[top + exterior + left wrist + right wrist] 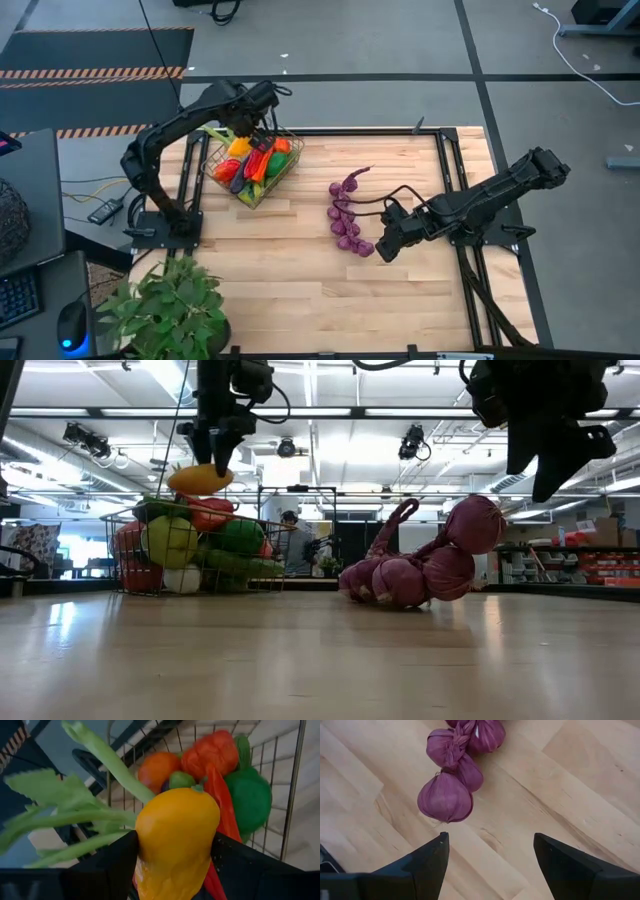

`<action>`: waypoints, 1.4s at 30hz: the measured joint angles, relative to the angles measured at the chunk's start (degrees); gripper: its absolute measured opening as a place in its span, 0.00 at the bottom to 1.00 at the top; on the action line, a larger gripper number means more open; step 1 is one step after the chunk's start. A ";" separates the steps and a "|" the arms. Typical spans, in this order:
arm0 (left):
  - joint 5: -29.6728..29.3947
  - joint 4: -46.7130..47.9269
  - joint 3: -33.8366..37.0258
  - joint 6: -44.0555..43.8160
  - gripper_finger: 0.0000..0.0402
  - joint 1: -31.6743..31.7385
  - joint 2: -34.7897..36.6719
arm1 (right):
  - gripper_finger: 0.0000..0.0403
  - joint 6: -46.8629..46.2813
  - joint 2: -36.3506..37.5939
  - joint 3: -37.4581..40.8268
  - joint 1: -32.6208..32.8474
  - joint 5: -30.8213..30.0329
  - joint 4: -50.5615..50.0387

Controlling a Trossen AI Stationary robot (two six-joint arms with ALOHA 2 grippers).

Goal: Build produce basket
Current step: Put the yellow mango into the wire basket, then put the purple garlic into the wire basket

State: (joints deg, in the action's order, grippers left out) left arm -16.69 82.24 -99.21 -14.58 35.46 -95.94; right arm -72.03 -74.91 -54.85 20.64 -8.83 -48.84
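Your left gripper (pixel 257 133) hangs over the basket (pixel 222 152) at about eleven o'clock on the table, its fingers (pixel 107 865) set on either side of a yellow pepper (pixel 176 842). In the left wrist view both pads flank the pepper closely, holding it between them. The low view shows the pepper held up just above the heap, with the gripper pointing straight down above it. The left arm rises from its base at the table's nine o'clock edge, bends at a high elbow and reaches toward twelve o'clock, the wrist turned down over the basket.

Below the pepper, the basket holds the produce (pixel 255 163): a celery stalk (pixel 75 805) with pale green leaves, a red pepper (pixel 212 752), an orange piece (pixel 157 769), a green pepper (pixel 250 797) and a long red chilli (pixel 220 800). The pile stands higher than the wire rim.

Your right gripper (pixel 385 245) sits a little right of the table's centre, fingers (pixel 425 865) spread wide with bare wood between them. The right arm runs from its base at three o'clock, stretched low and nearly straight toward nine o'clock. Just ahead of the fingertips, not touching, lies the string of purple bulbs (pixel 345 215), trailing on the table toward twelve o'clock.

A leafy plant (pixel 165 310) stands at seven o'clock.
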 joint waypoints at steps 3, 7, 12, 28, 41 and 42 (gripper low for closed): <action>-0.22 -0.30 -0.25 1.14 0.60 0.00 0.02 | 0.73 0.25 0.00 0.00 -0.52 0.78 0.03; -0.01 0.52 -0.25 0.50 0.61 -0.20 0.02 | 0.73 -0.43 0.00 0.00 -0.55 0.86 0.38; -0.05 0.28 -0.13 2.01 0.62 -1.27 -0.02 | 0.73 -1.93 0.00 0.00 -0.40 1.43 0.38; 6.04 1.35 -0.12 -4.77 0.97 -3.57 -0.37 | 0.73 0.28 0.00 0.00 -3.09 0.00 3.17; 15.57 -0.25 -0.42 -28.90 0.96 -11.09 -0.28 | 0.73 10.72 0.00 1.11 -14.01 5.82 14.99; 15.58 -0.21 -1.03 -30.42 0.96 -12.00 -0.28 | 0.73 11.50 0.00 2.04 -14.40 5.90 15.39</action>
State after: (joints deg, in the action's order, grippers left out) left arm -1.12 82.03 -100.24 -45.01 23.46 -96.23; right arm -60.53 -74.91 -52.81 6.25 -2.92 -33.46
